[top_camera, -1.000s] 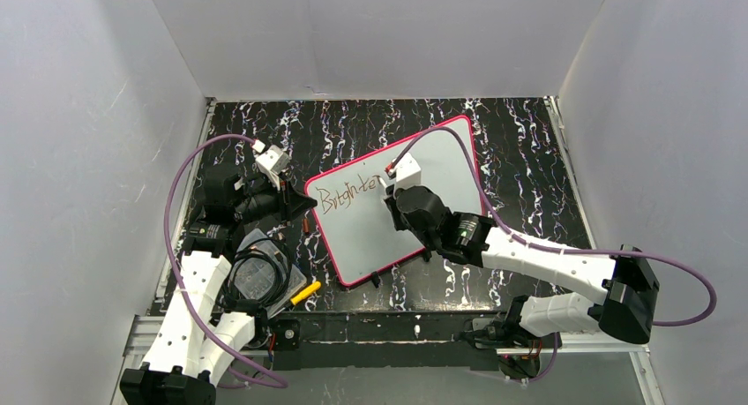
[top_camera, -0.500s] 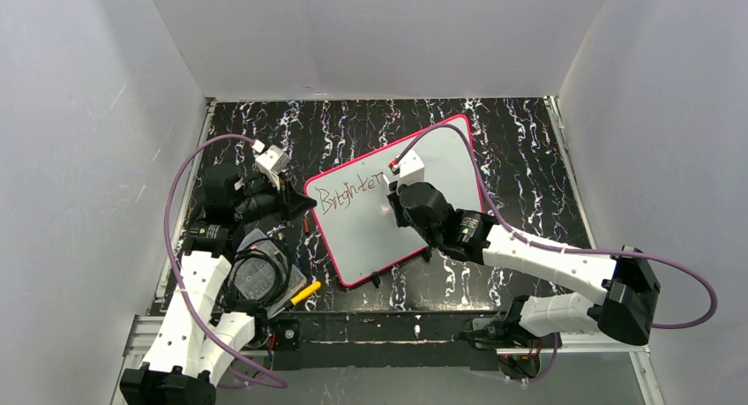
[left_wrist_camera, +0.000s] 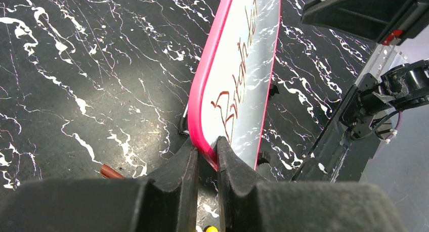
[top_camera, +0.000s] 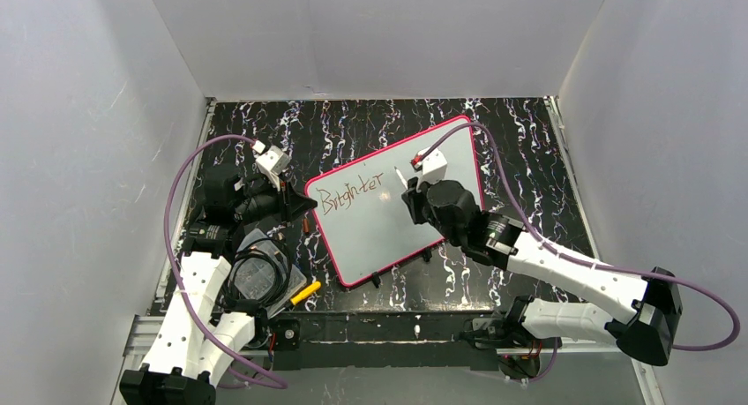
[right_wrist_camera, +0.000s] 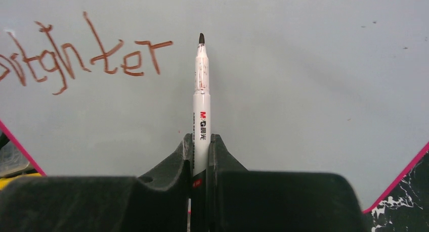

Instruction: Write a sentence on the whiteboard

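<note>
The whiteboard (top_camera: 370,237), white with a pink frame, lies tilted in the middle of the black marbled table. The sentence (top_camera: 351,193) reads "Brighter" in reddish-brown near its left end, also seen as lettering (right_wrist_camera: 86,55) and along the board face (left_wrist_camera: 235,90). My left gripper (top_camera: 302,207) (left_wrist_camera: 205,143) is shut on the whiteboard's pink left edge. My right gripper (top_camera: 411,193) (right_wrist_camera: 201,138) is shut on a white marker (right_wrist_camera: 201,100). Its dark tip points just right of the last letter. Whether the tip touches the board I cannot tell.
A clear lidded box with a coiled cable (top_camera: 256,277) and a yellow object (top_camera: 306,292) sit by the left arm's base. A brown cap (left_wrist_camera: 114,172) lies on the table beside the left fingers. Small black clips (top_camera: 375,280) stick out at the board's near edge. White walls enclose the table.
My right gripper has carried the marker to the right, off the end of the word, so "Brighter" now shows whole. The left gripper and the board have not moved.
</note>
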### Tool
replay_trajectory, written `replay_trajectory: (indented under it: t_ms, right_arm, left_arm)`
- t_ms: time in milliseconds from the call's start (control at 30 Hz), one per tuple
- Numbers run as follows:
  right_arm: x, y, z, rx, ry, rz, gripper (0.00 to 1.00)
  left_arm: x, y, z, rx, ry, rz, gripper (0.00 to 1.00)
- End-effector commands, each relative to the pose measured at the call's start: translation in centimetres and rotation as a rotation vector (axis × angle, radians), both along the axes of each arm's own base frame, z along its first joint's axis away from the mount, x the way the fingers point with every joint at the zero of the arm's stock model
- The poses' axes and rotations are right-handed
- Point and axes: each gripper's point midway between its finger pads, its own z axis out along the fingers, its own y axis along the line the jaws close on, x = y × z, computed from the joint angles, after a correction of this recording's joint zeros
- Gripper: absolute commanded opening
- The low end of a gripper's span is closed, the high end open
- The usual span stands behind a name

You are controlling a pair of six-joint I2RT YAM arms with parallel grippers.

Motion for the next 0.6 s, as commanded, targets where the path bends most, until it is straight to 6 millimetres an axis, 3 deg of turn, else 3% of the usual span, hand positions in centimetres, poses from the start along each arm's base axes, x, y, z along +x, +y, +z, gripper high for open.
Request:
replay_trajectory:
  t_ms: [0, 567]
  right_arm:
    - [0.8, -1.4, 0.0, 0.004, 0.004, -0.002, 0.01]
    - [1.8, -0.4, -1.2, -0.001, 0.041, 0.037, 0.01]
  left_arm:
    - [0.0, 0.7, -1.4, 0.077, -0.027, 0.0, 0.0]
    - [-0.1, 0.6, -1.3, 0.074, -0.03, -0.005, 0.0]
